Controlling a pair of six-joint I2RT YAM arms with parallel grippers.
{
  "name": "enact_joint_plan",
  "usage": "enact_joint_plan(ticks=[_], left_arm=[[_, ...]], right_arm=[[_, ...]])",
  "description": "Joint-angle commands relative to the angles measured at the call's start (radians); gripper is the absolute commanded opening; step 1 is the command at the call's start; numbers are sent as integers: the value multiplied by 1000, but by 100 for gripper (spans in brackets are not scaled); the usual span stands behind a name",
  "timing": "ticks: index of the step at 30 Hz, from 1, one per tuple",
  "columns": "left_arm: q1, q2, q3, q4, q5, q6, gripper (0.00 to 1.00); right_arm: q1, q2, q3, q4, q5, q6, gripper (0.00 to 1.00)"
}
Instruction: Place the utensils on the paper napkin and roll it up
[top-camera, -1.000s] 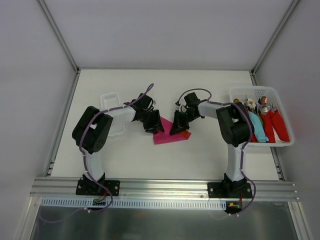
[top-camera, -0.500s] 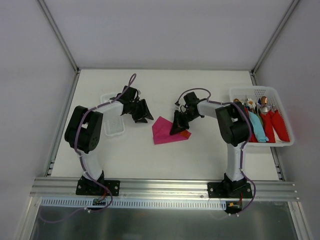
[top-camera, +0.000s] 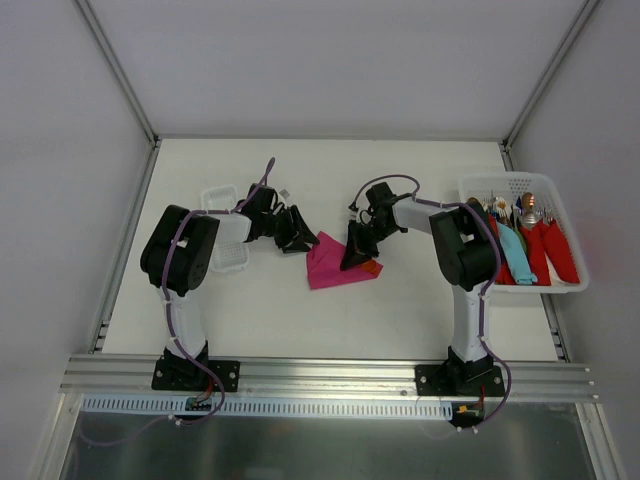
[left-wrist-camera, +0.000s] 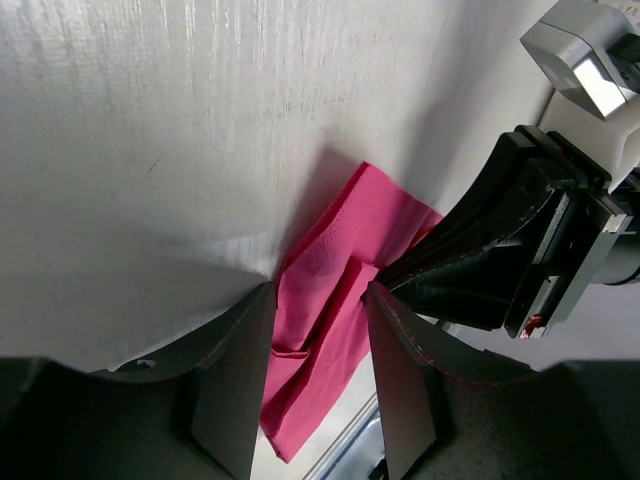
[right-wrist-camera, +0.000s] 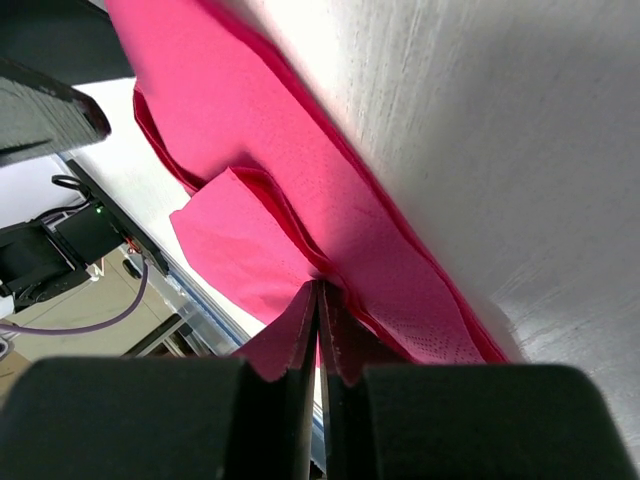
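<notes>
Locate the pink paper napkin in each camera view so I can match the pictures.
Top external: paper napkin at centre, just left of the right gripper.
Left wrist: napkin at lower centre, running down between the open left fingers.
Right wrist: napkin as a wide band from upper left to lower right.
Shared landmark: the right gripper pinching the napkin shows in all three views.

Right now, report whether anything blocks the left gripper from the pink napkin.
Nothing visible does. The left gripper, jaws open, sits at the napkin's edge; the right gripper pinches a fold on the opposite side, off that path.
</notes>
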Motion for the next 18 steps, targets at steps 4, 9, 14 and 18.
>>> enact_joint_plan(ticks=[4,9,14,18], left_arm=[[-11,48,-53,80,34,-53,41],[-9,3,-105,129,-1,-83,38],[-9,-255,-229,154,-188,-29,42],[-17,-366,-267,115,-185,19,38]], right_arm=[[3,59,10,-66,144,-61,5],[3,65,19,-82,154,-75,5],[6,74,33,-110,166,-89,5],[12,83,47,-115,161,-87,5]])
